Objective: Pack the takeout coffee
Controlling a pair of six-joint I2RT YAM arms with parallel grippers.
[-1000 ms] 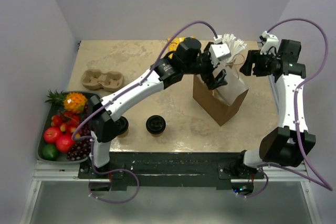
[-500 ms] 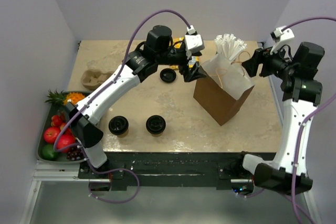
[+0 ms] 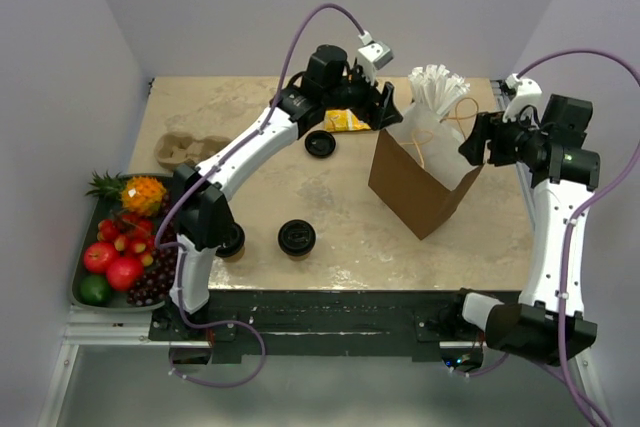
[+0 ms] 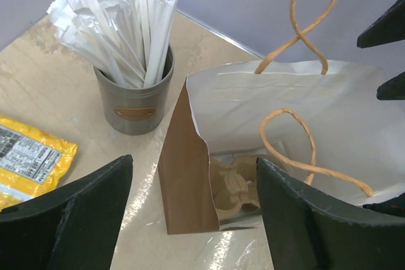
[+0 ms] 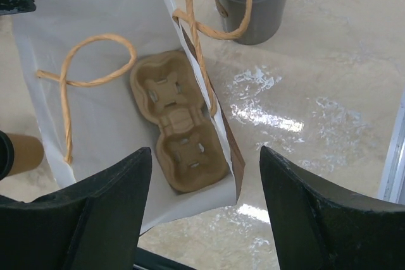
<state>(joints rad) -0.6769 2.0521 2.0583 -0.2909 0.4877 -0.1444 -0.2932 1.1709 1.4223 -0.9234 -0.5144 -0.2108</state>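
Note:
Two black-lidded kraft coffee cups stand near the front edge: one in the open, one partly behind the left arm. A third round black thing sits left of the brown paper bag; I cannot tell whether it is a lid or a cup. One kraft cup shows at the right wrist view's left edge. My left gripper is open and empty at the bag's far-left corner. My right gripper is open and empty over the bag's right edge.
A cardboard two-cup carrier lies inside the bag; another sits on the table's left. The grey cup of white straws stands behind the bag. A yellow packet lies nearby, and a fruit tray is at the left.
My left gripper has pulled out from over the bag, swung left, then come to the bag's far-left corner. The right gripper has shifted slightly up to the bag's right edge.

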